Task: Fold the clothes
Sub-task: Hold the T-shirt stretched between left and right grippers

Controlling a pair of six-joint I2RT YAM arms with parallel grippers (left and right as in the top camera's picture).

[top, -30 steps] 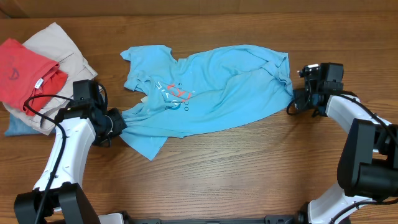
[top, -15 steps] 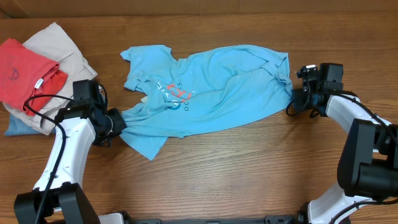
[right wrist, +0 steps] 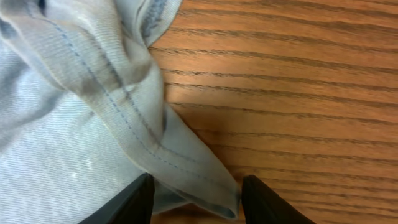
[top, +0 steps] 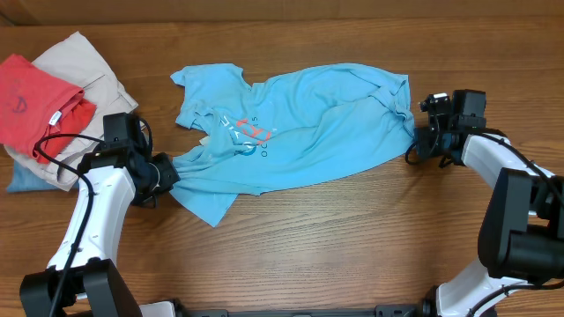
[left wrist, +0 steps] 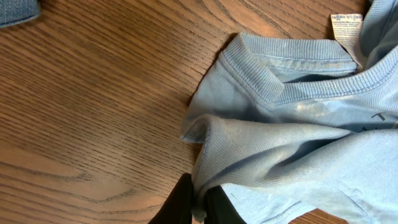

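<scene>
The left hand (top: 164, 176) is pinched shut on a fold of the T-shirt (top: 308, 132), just below its collar (left wrist: 273, 74). The T-shirt lies crumpled across the middle of the bench (top: 308, 238). At its right edge the right hand (top: 421, 141) stands partly open, with the hem corner (right wrist: 205, 186) lying loose between its fingers (right wrist: 134, 202).

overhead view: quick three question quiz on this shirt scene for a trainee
1. True or false: the blue T-shirt is neatly folded.
2. The right gripper is: A open, with the shirt's hem corner between its fingers; B shut on the hem; C over bare wood only.
3. Which gripper is pinching the shirt?
Key: 1 false, it lies crumpled; 2 A; 3 the left gripper.
</scene>
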